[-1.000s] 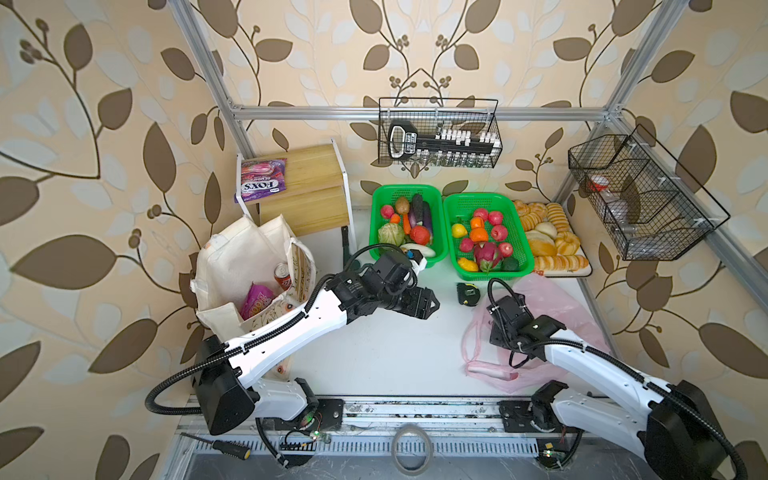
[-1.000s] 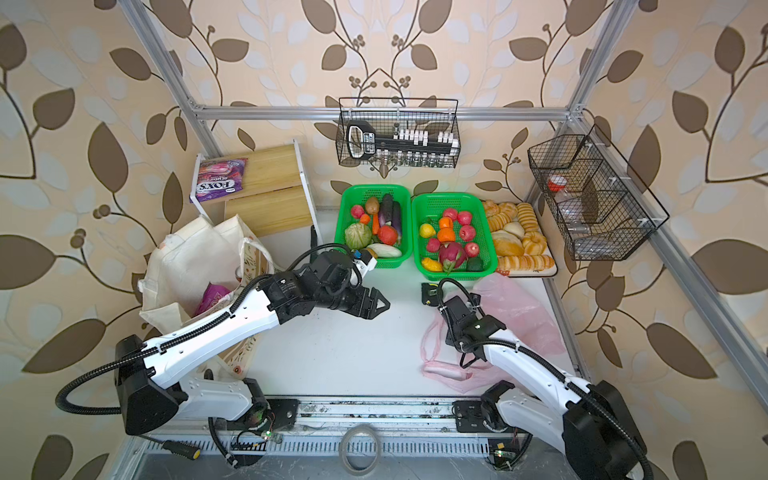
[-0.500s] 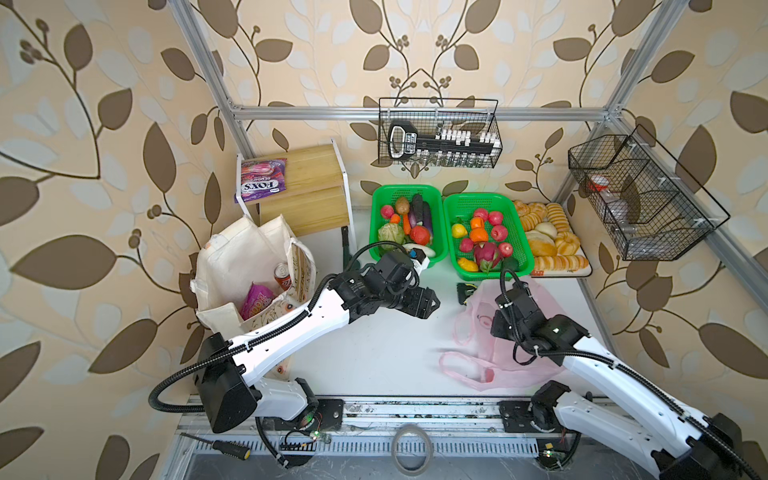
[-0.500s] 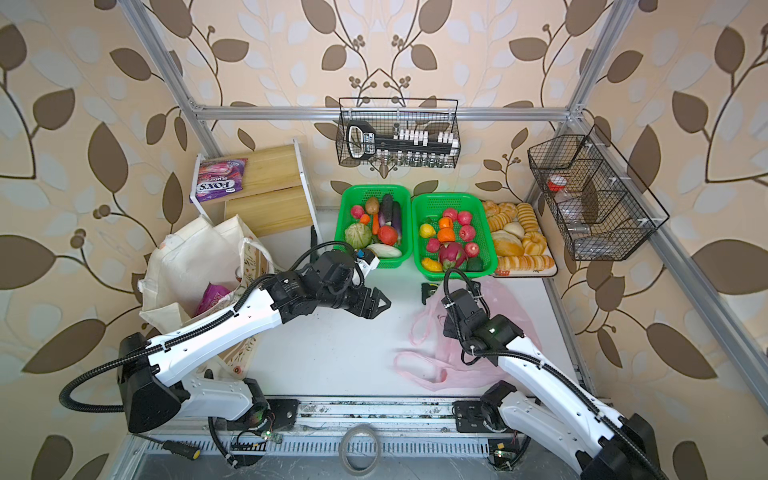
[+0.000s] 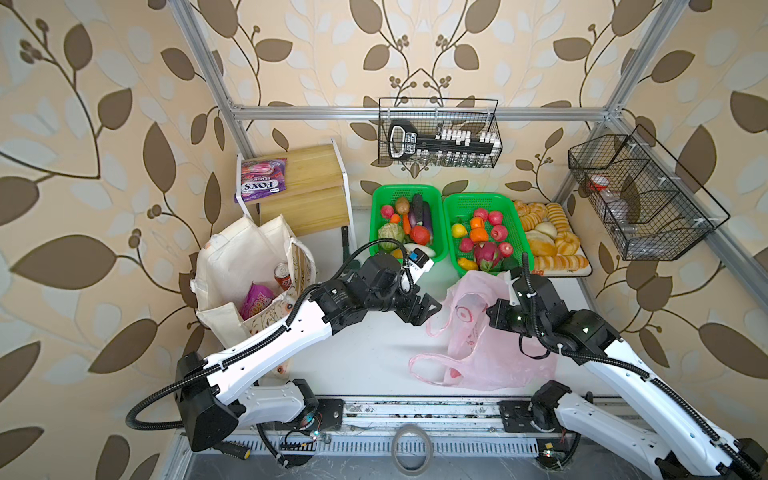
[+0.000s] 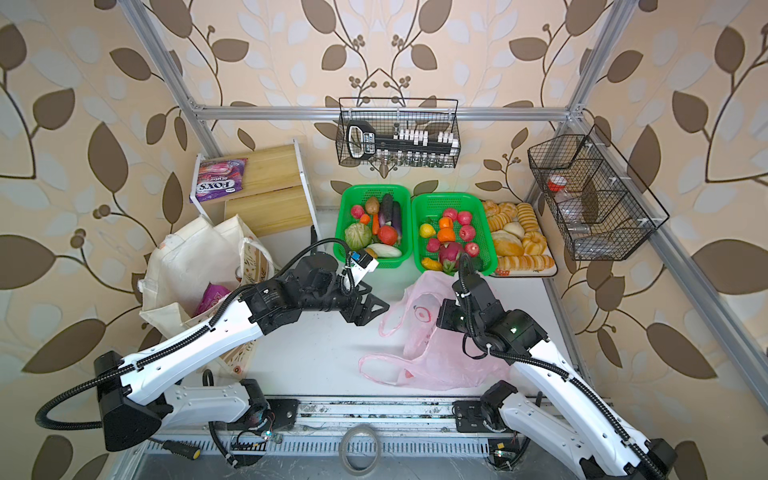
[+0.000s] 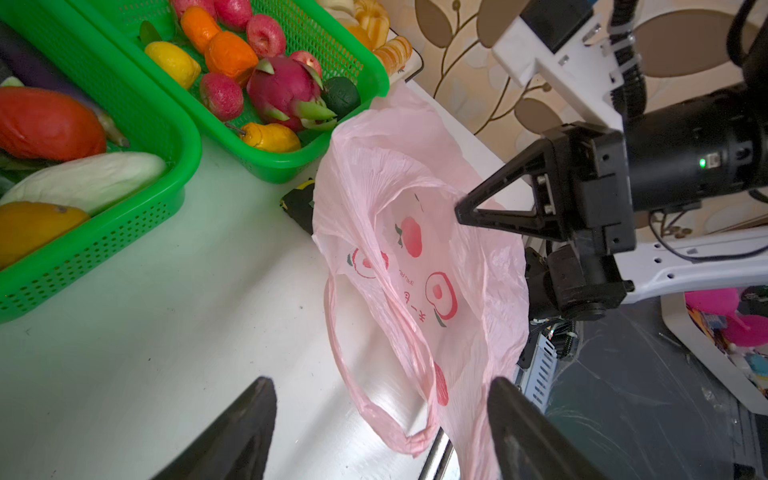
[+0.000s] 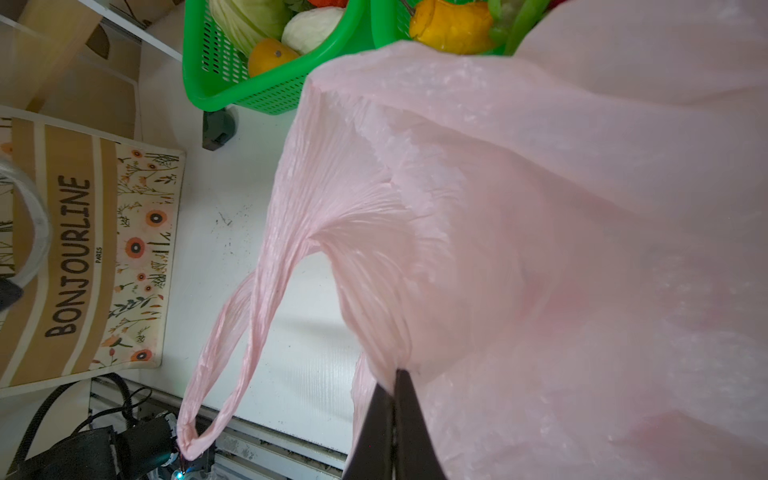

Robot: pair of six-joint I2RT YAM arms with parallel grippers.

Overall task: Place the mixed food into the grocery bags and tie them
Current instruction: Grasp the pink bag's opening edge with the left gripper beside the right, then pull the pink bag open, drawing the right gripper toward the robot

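The pink plastic bag (image 5: pixel 478 345) (image 6: pixel 432 336) hangs half lifted off the table in front of the baskets, and my right gripper (image 8: pixel 397 374) (image 7: pixel 459 210) is shut on its gathered rim. One handle loop (image 8: pixel 220 345) dangles free. My left gripper (image 7: pixel 380 386) (image 5: pixel 428 309) is open and empty, just left of the bag's mouth. The cream tote (image 5: pixel 232 266) (image 8: pixel 83 249) stands at the left, holding a red can (image 5: pixel 284 277) and a purple packet (image 5: pixel 255 301). Cabbage (image 5: pixel 390 243), potato (image 5: pixel 402 204) and red vegetable (image 5: pixel 419 235) lie in a basket.
Two green baskets (image 5: pixel 405 192) (image 5: pixel 478 198) stand at the back, with bread rolls (image 5: pixel 548 241) to their right. A wooden shelf (image 5: pixel 311 178) carries a purple-pink FOX'S packet (image 5: pixel 262 180). Wire baskets (image 5: pixel 438 133) (image 5: pixel 640 199) hang on the walls. A small black object (image 7: pixel 297 203) lies beside the bag.
My right gripper has shut on the pink bag's rim and raised it toward the baskets, so the bag now stands up from the table. My left gripper opened slightly and barely moved.
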